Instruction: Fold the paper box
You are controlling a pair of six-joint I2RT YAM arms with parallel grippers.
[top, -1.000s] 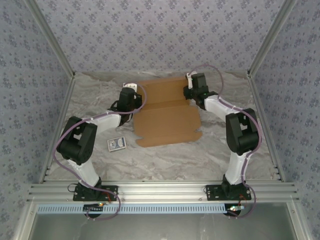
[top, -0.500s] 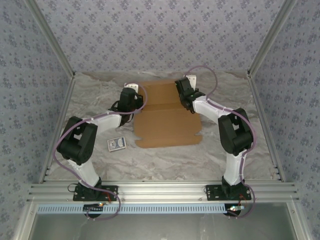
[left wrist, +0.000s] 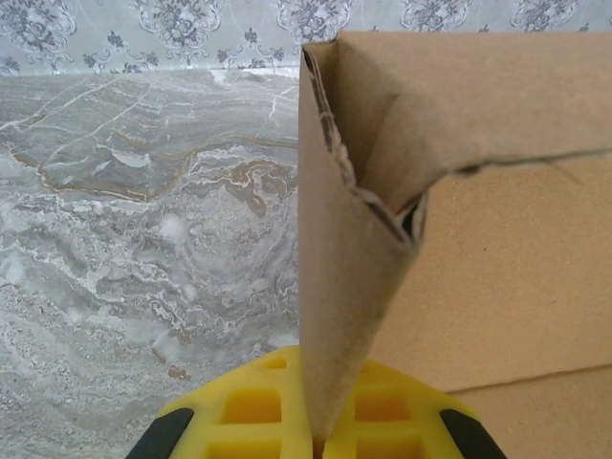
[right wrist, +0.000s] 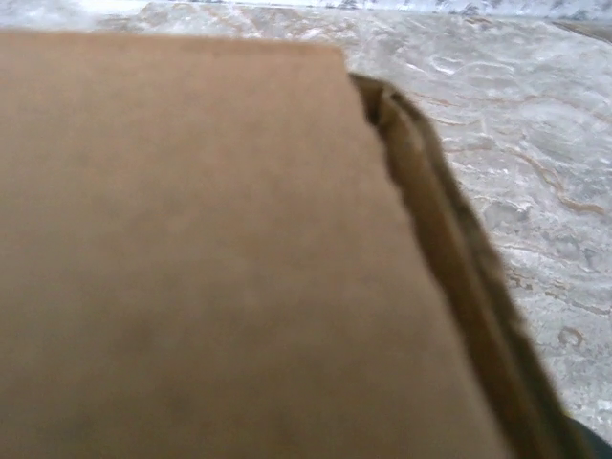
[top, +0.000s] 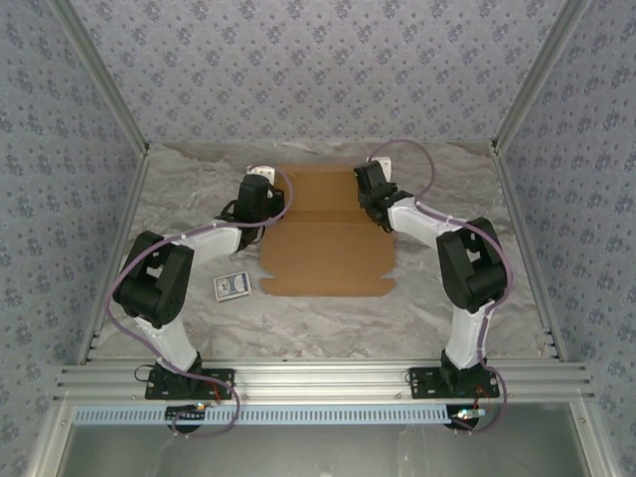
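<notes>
The paper box is a brown cardboard sheet with flaps, lying on the marbled table at the centre back. My left gripper sits at the box's left edge. In the left wrist view its yellow fingers are shut on the bottom of a raised side flap, which stands upright and folded at the corner. My right gripper rests at the box's right side near the back. The right wrist view is close and blurred: a cardboard panel with a folded edge hides the fingers.
A small blue-and-white card packet lies on the table left of the box's front corner. Patterned walls close in the table at the back and both sides. An aluminium rail runs along the near edge.
The right arm turned its gripper a little at the box's far right corner. The box's front panel shifted slightly left and lies squarer. The left arm held still.
</notes>
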